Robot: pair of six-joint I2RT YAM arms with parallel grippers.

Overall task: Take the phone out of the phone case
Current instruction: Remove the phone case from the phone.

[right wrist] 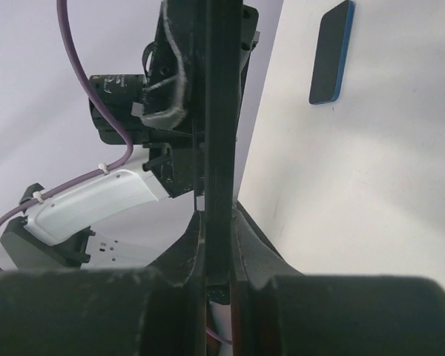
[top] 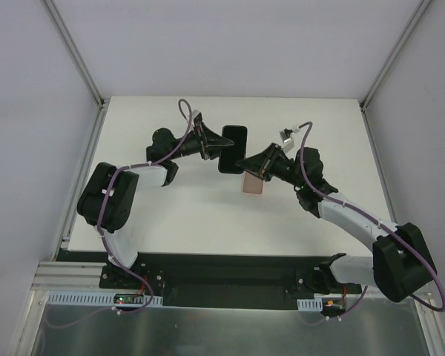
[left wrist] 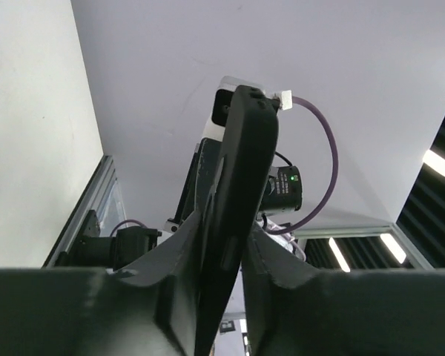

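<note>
The black phone [top: 233,147] is held flat above the white table [top: 200,222]. My left gripper [top: 222,142] is shut on its left long edge. In the left wrist view the phone [left wrist: 245,163] stands edge-on between the jaws of this gripper [left wrist: 226,230]. A salmon-pink slab sits just below and right of the phone, partly hidden under my right gripper [top: 245,167], which is shut on the phone's right edge. In the right wrist view that gripper [right wrist: 219,219] clamps a thin dark edge [right wrist: 221,148] that runs up to the left gripper; the slab's pink hardly shows there.
In the right wrist view a dark flat slab with a blue rim [right wrist: 331,52] lies on the table beyond the grippers. White walls with metal frame posts [top: 96,96] enclose the table on three sides. The arm bases stand at the near edge.
</note>
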